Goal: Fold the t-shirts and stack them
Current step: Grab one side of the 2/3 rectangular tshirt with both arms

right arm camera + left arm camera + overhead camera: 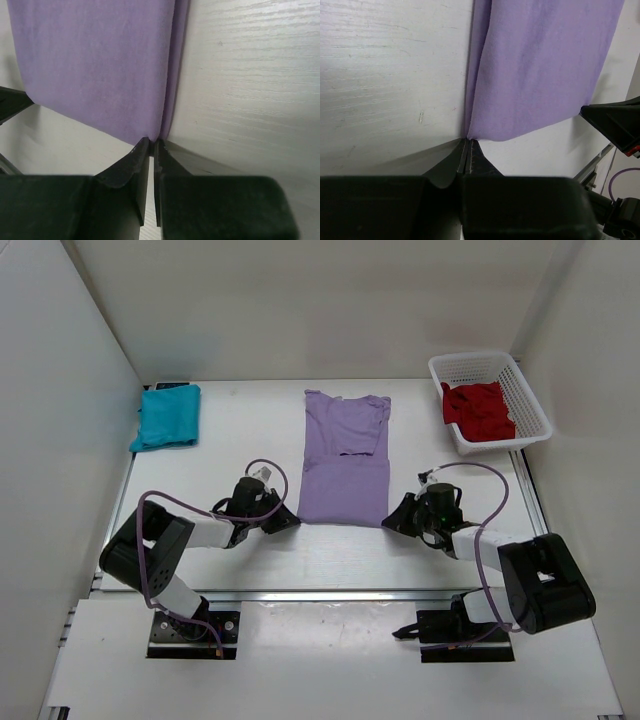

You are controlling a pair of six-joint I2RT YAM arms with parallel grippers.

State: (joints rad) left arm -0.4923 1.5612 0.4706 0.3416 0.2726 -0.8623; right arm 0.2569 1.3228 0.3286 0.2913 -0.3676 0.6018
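Lavender t-shirt (pixel 345 475): flat mid-table, sleeves folded in.
Left gripper (pixel 292 523), right gripper (pixel 388 523): each clenched on a near hem corner.
Advised: keep hold of both corners and drag them evenly toward the table's near edge.
Teal t-shirt (pixel 168 417): folded, far left.
Dark red t-shirt (pixel 480 412): in the basket (pixel 536 426).

White table (pixel 240 430), folded teal t-shirt (pixel 167 417), lavender t-shirt (pixel 345 455) laid lengthwise, white mesh basket (pixel 533 400)
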